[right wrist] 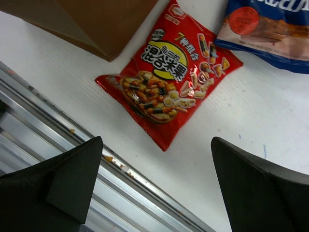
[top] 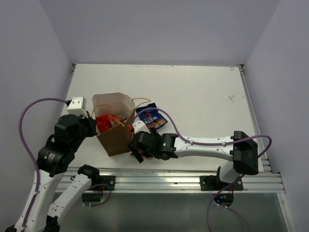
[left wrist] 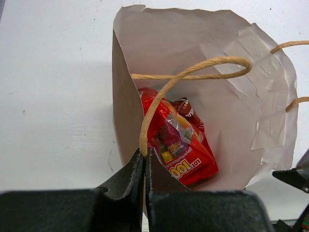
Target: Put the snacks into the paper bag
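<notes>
White table point(top: 203, 96) enclosed by plain pale walls point(top: 159, 29) on three sides.

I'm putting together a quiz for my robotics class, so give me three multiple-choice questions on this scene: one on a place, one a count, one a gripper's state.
1. Where is the small red-yellow packet relative to the paper bag?
A) inside it
B) under it
C) on the table beside it

2. How many packets lie outside the paper bag?
A) two
B) none
C) four

3. The left gripper is:
A) open above the table
B) shut on the paper bag's edge
C) shut on a snack

Answers:
1 C, it lies flat by the bag's brown wall.
2 A, that packet and the blue bag.
3 B, its fingers pinch the bag's wall and handle.
</notes>
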Robot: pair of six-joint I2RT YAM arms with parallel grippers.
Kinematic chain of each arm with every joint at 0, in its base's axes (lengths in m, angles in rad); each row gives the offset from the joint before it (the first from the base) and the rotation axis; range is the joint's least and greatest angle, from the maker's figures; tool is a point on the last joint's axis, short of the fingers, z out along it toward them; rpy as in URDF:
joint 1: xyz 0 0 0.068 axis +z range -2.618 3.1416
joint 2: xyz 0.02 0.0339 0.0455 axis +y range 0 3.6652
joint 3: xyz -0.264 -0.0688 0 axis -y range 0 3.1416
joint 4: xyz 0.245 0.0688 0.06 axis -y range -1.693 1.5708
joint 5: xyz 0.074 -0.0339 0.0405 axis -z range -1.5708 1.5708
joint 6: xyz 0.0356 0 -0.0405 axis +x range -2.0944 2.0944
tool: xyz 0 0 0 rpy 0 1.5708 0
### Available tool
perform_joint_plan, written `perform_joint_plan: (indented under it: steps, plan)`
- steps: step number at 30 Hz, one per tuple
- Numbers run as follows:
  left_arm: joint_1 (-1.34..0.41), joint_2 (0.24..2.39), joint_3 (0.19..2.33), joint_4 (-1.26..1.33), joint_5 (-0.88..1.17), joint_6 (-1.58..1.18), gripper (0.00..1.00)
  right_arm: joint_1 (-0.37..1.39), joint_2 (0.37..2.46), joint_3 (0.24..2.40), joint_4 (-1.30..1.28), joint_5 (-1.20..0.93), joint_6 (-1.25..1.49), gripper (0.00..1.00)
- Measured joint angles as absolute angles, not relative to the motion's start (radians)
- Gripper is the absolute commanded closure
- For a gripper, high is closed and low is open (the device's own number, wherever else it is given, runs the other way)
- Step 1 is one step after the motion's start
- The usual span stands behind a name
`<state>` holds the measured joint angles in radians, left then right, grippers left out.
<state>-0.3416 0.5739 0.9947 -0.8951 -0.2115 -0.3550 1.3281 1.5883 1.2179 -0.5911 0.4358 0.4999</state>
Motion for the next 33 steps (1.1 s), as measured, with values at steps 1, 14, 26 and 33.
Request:
perform_joint_plan:
  steps: [1, 14, 26, 33]
  plan:
    - [-0.342, 0.574, 0.995, -0.896, -0.211, -0.355, 1.0, 1.328, 1.606, 1.216, -0.565, 0.43, 0.502, 0.01]
    - [-0.342, 0.568, 1.028, -0.951, -0.211, -0.336, 1.0, 1.28, 1.813, 1.101, -0.303, 0.38, 0.524, 0.31]
    - [-0.342, 0.554, 1.045, -0.985, -0.198, -0.326, 1.0, 1.285, 1.631, 1.111, -0.496, 0.486, 0.551, 1.0]
    - [-0.342, 0.554, 1.038, -0.978, -0.191, -0.326, 1.0, 1.324, 1.528, 1.694, -0.752, 0.553, 0.433, 0.96]
